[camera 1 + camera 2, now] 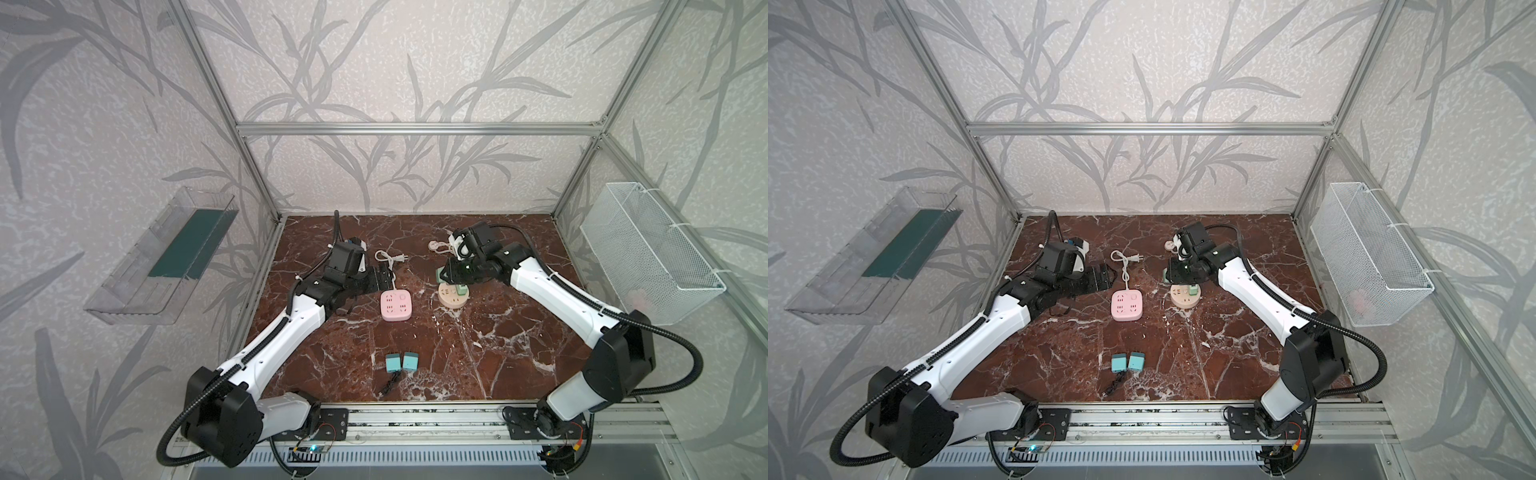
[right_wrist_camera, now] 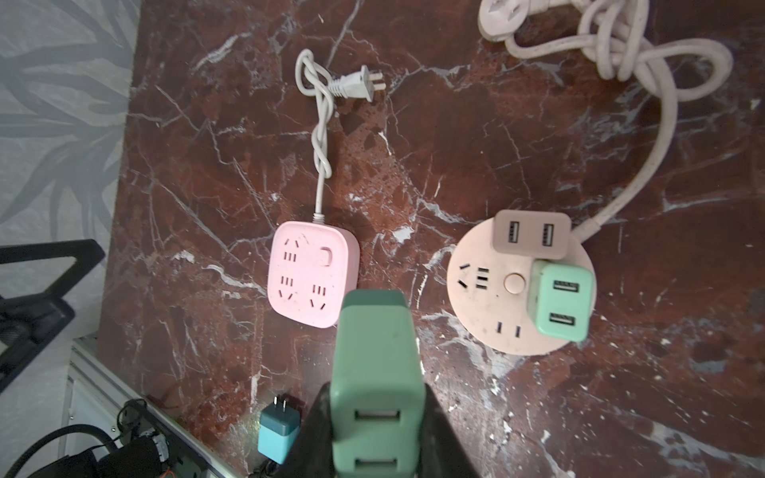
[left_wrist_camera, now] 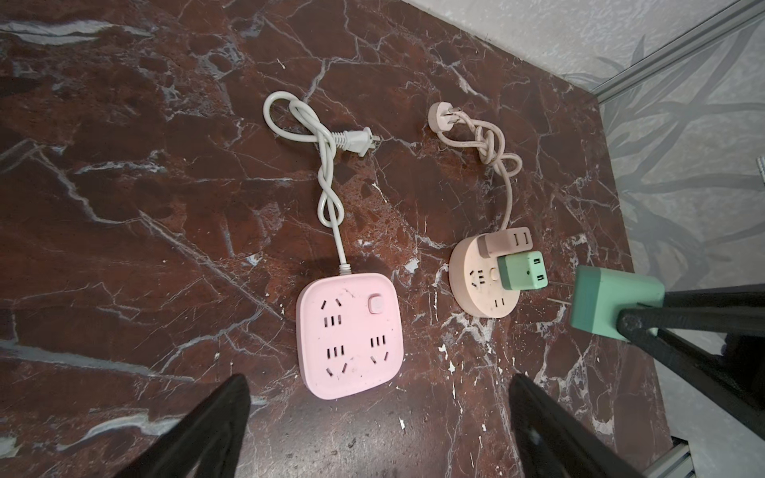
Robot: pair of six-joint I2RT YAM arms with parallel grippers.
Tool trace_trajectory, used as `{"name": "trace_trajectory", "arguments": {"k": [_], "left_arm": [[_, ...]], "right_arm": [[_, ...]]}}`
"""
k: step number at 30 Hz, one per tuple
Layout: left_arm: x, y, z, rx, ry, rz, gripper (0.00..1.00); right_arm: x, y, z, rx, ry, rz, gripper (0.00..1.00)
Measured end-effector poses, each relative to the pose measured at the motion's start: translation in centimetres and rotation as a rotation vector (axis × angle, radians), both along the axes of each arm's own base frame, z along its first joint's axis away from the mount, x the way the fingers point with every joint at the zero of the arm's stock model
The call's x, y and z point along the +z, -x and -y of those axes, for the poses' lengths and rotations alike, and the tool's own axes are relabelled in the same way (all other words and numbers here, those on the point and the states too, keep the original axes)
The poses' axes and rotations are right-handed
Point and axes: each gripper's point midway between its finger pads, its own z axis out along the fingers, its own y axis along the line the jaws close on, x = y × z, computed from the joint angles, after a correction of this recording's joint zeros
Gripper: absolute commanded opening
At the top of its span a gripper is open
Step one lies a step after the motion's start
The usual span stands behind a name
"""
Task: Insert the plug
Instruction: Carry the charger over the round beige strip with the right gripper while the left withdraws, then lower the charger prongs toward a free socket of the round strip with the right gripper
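Right wrist view: the right claw (image 2: 377,430) pinches a sage-green two-port USB charger plug (image 2: 374,351) by its sides. It holds the plug clear of the red-brown marble bench (image 2: 517,136), over the gap between a square pink power strip (image 2: 310,273) and a round beige power strip (image 2: 484,314). The plug is carried, not seated, and the left wrist view shows its bare metal pins (image 3: 559,284) pointing toward the round strip's rim. The step in hand looks like lining up before insertion. The next move calls for bringing the pins square over a free socket and pressing straight in.

Two places on the round strip are taken, by a beige-grey USB charger (image 2: 532,234) and a mint-green USB charger (image 2: 559,302). A free two-slot socket (image 2: 508,329) sits just beside the mint one, so the held plug's body could foul it. Every socket on the pink strip is empty.

The left claw (image 1: 384,279), spread wide and holding nothing, hangs just to the far left of the pink strip, above its white cord (image 1: 390,259). The round strip's knotted beige cord (image 2: 621,54) lies on its far side. Well apart, toward the near edge, two teal charger blocks (image 1: 401,361) rest side by side with a small black cable (image 1: 388,384), out of the way.
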Motion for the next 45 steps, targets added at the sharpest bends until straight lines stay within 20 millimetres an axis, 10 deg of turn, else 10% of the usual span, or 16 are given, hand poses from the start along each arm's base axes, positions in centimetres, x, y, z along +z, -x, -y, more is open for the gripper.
{"name": "trace_trajectory", "arguments": {"k": [45], "left_arm": [[-2.1, 0.4, 0.4, -0.03, 0.004, -0.042, 0.94]], "right_arm": [[-7.7, -1.5, 2.2, 0.029, 0.322, -0.168, 0.0]]}}
